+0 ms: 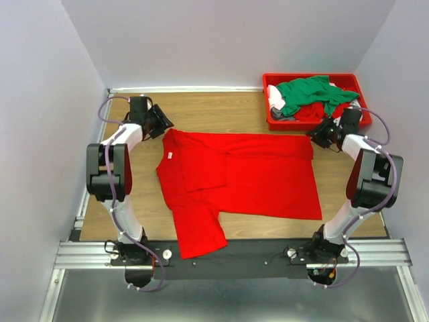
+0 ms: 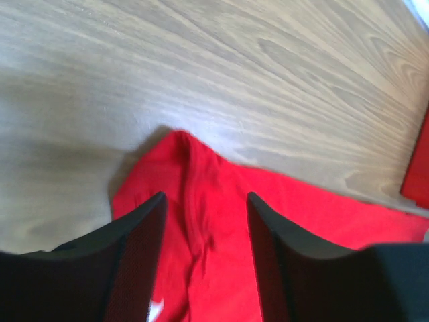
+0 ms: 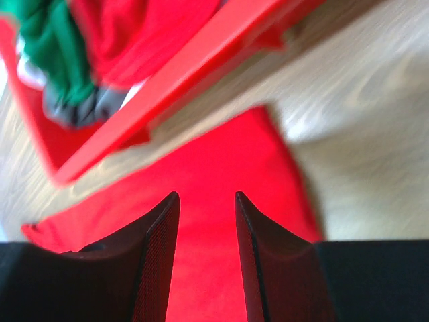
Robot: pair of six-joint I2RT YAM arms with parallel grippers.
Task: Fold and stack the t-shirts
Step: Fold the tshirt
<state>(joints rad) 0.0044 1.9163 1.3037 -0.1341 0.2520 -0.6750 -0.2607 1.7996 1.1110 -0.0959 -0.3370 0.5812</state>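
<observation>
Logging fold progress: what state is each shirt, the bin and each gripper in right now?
Red t-shirt: flat on the table, partly folded.
Red bin: holding crumpled shirts.
Green t-shirt: crumpled, unfolded, on top of that pile.
Left gripper: open, over the red t-shirt's far corner.
Right gripper: open, over its other far corner.

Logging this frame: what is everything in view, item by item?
spread t-shirt: one, red, partly folded, mid-table
green t-shirt: one, green, topmost in the bin
white-grey cloth: one piece, white and grey, bin's left end
red cloth: some, red, under the green t-shirt
bin: one, red, far right of table
table: one, light wood
left arm, right arm: two, white-black, table sides
left fingers: two, black, open over shirt's far-left corner
right fingers: two, black, open over shirt's far-right corner
</observation>
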